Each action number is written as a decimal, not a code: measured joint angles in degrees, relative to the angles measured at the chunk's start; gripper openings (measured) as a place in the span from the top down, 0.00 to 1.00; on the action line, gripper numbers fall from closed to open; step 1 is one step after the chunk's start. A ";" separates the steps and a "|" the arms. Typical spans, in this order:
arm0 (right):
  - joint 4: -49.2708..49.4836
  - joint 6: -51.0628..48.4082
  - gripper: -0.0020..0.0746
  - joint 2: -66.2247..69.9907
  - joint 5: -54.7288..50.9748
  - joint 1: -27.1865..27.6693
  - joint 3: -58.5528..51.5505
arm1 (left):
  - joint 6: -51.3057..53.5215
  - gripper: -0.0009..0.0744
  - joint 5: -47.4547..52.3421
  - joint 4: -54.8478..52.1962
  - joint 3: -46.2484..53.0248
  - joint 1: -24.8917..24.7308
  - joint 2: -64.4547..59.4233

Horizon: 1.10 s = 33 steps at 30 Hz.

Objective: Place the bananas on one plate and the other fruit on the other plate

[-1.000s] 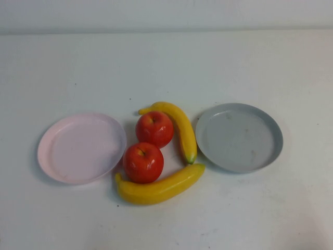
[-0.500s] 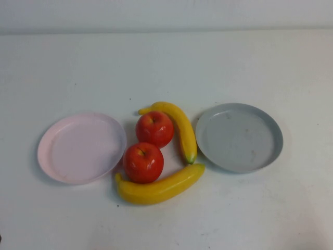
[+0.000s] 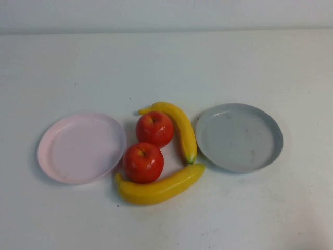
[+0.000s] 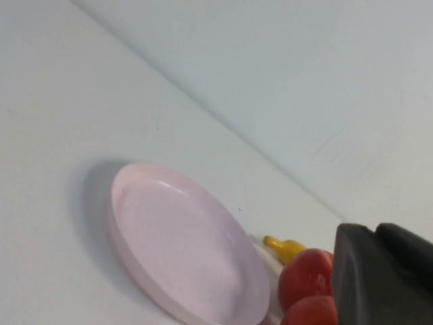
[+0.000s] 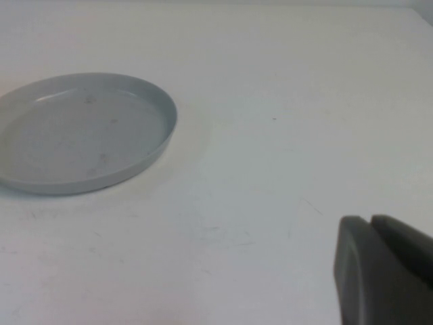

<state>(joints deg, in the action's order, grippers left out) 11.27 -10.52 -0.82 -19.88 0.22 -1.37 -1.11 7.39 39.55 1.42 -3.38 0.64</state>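
Note:
Two yellow bananas lie mid-table between the plates: one [image 3: 179,127] curves along the far right of the apples, the other [image 3: 158,188] lies along their near side. Two red apples [image 3: 154,128] [image 3: 143,162] touch between them. The pink plate [image 3: 81,147] is on the left and the grey plate [image 3: 239,136] on the right, both bare. Neither gripper shows in the high view. My left gripper [image 4: 375,230] is shut and empty, near the pink plate [image 4: 183,244], the apples [image 4: 304,277] and a banana tip [image 4: 284,248]. My right gripper [image 5: 371,220] is shut and empty, off to one side of the grey plate [image 5: 81,132].
A white table [image 3: 166,67] runs back to a pale wall [image 3: 166,13]. Nothing else stands on it apart from the plates and fruit.

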 joint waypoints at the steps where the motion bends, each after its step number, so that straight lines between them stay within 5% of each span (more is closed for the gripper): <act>1: 0.00 0.00 0.99 0.00 0.00 0.00 0.00 | 0.00 0.98 -0.35 0.48 0.00 0.00 0.00; 13: 0.00 0.00 0.99 0.00 0.00 0.00 0.00 | -0.40 0.99 -0.64 2.40 -1.09 0.00 0.00; 33: 0.00 0.00 0.99 0.00 0.00 0.00 0.00 | 23.69 0.99 38.38 -0.82 -32.60 0.00 -34.54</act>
<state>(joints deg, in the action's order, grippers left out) 11.27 -10.52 -0.82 -19.88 0.22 -1.37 22.58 45.77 38.72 -31.18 -3.38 -33.90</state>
